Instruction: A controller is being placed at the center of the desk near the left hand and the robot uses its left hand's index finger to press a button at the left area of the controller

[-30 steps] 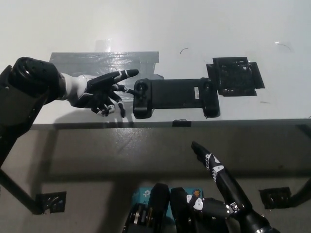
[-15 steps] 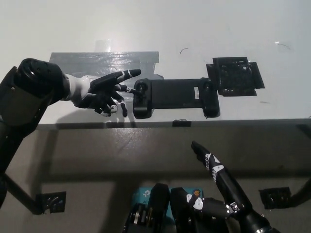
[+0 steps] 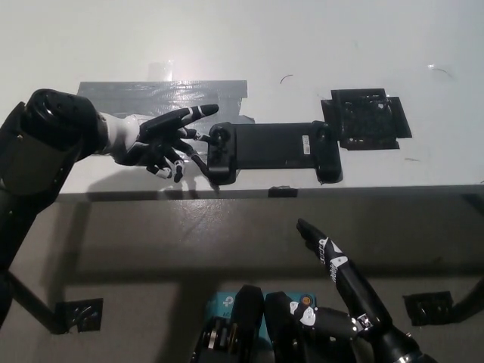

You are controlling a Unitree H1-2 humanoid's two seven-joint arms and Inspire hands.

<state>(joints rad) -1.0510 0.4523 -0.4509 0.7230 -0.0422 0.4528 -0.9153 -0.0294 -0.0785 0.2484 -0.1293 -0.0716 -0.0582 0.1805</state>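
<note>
White desk carried one controller, lying just beside the left hand on its fingertip side. That hand grasped nothing, two fingers stretched toward the controller's left end, the thumb held out straight and the others curled. Whether a tip touched a button could not be told, so the press looked unfinished. Below the desk edge, the right hand rested with fingers apart, holding nothing.

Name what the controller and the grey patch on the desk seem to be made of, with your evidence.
Controller: probably matte black plastic, judging by its dull, even moulded surface. Grey patch: looks like glossy adhesive tape, since it shows wrinkles and bright glare.
</note>
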